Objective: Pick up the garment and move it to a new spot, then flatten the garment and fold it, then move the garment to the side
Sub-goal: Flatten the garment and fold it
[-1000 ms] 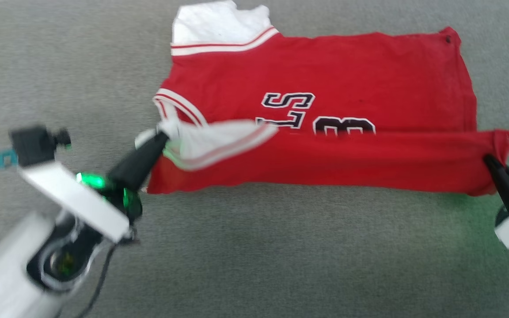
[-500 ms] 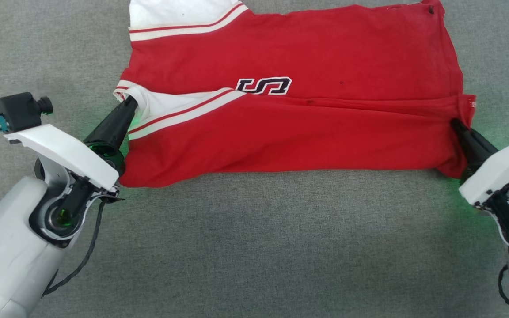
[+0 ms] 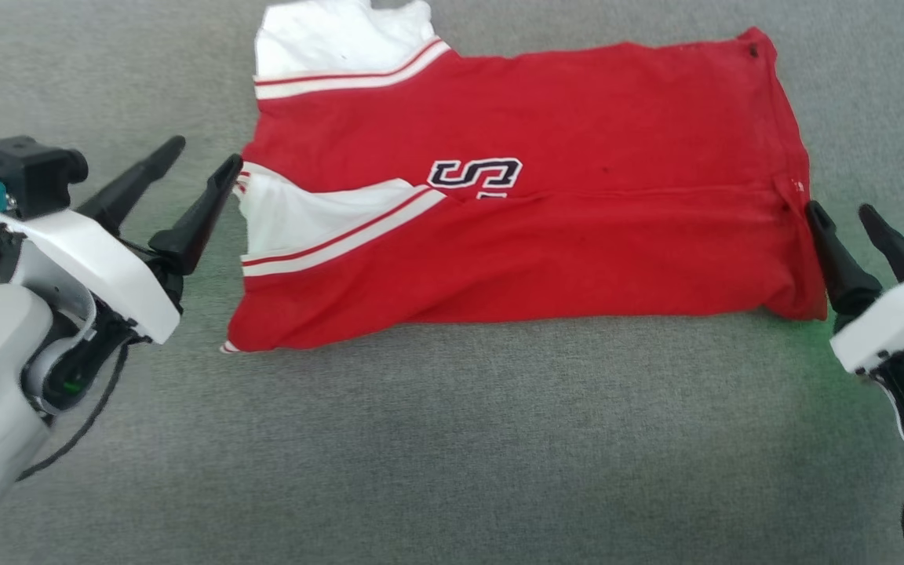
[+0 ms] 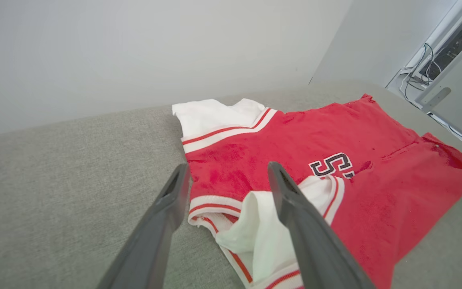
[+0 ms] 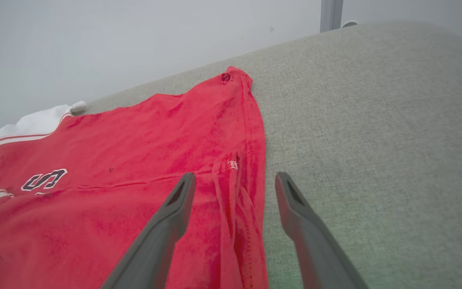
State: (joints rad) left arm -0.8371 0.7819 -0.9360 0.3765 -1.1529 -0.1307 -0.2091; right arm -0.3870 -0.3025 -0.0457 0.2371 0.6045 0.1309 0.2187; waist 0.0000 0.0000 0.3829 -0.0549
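The garment (image 3: 546,141), a red jersey with white striped-trim sleeves, lies on the grey fabric surface (image 3: 452,439) with its near half folded up over the chest, hiding most of the black lettering. My left gripper (image 3: 202,157) stands open just off the garment's left edge, beside the folded white sleeve (image 3: 295,216). In the left wrist view the garment (image 4: 335,144) lies ahead and that gripper's (image 4: 227,170) fingers straddle the striped collar edge. At the garment's right edge my right gripper (image 3: 840,210) is open too. The right wrist view shows the garment (image 5: 155,136) with that gripper's (image 5: 235,176) fingers apart over its hem.
Grey upholstered surface stretches broadly in front of the garment and to both sides. A pale wall (image 4: 134,48) rises behind the surface. Cables and a fixture (image 4: 443,52) sit beyond the far right corner in the left wrist view.
Both grippers have opened and let go of the garment's folded edge, which now rests on the chest. The head camera has shifted slightly between frames.
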